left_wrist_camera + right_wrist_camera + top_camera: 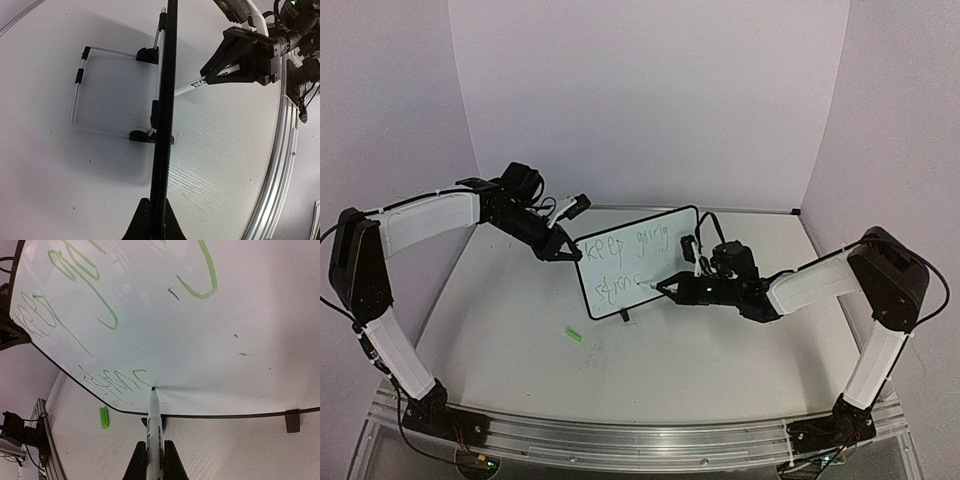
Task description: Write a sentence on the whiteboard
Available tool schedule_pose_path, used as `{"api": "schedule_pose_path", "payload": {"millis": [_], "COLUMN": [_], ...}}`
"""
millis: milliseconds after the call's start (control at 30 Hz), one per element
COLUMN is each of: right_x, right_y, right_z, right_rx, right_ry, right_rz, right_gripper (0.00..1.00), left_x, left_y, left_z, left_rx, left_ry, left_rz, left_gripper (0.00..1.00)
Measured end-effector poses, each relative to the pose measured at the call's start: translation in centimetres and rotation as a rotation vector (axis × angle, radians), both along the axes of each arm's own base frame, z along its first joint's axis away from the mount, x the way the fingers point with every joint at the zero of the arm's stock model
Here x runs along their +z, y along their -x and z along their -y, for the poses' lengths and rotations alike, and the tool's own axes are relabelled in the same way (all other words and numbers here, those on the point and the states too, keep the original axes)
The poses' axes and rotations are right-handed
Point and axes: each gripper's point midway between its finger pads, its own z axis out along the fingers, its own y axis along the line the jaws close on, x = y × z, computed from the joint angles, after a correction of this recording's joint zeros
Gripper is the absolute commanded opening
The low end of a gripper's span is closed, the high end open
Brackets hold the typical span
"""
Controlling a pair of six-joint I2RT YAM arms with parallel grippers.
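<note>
The whiteboard [672, 262] stands tilted in the middle of the table, with the green sentence [625, 246] in two lines on it. My left gripper [563, 250] is shut on the board's upper left edge; in the left wrist view the black frame [165, 125] runs edge-on between my left gripper's [156, 212] fingers. My right gripper [672, 289] is shut on a white marker [154, 420], whose tip touches the board [225, 330] at the end of the lower line. The green strokes [102, 310] show large in the right wrist view, above my right gripper [154, 457].
A green marker cap [573, 335] lies on the table in front of the board's lower left corner, and also shows in the right wrist view [103, 417]. A wire stand [80, 95] props the board from behind. A metal rail [620, 440] runs along the near table edge.
</note>
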Motion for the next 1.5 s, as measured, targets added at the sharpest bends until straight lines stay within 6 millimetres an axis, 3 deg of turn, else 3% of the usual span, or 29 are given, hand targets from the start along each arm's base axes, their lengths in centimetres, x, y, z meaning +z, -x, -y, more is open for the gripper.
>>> {"api": "schedule_pose_path", "payload": {"millis": [500, 900, 1500], "right_x": [1.3, 1.2, -3.4], "right_y": [-0.3, -0.4, 0.7], "right_z": [0.3, 0.3, -0.1], "right_rx": [-0.018, -0.019, 0.03], "right_ry": [-0.009, -0.009, 0.032], "right_rz": [0.028, 0.026, -0.081], "right_gripper": [0.0, 0.0, 0.0], "left_x": [0.0, 0.0, 0.0], "left_y": [0.0, 0.0, 0.0], "left_z": [0.0, 0.0, 0.0], "left_rx": [0.0, 0.0, 0.0], "left_ry": [0.0, 0.0, 0.0], "left_rz": [0.0, 0.0, -0.001], "left_gripper": [0.0, 0.0, 0.0]}}
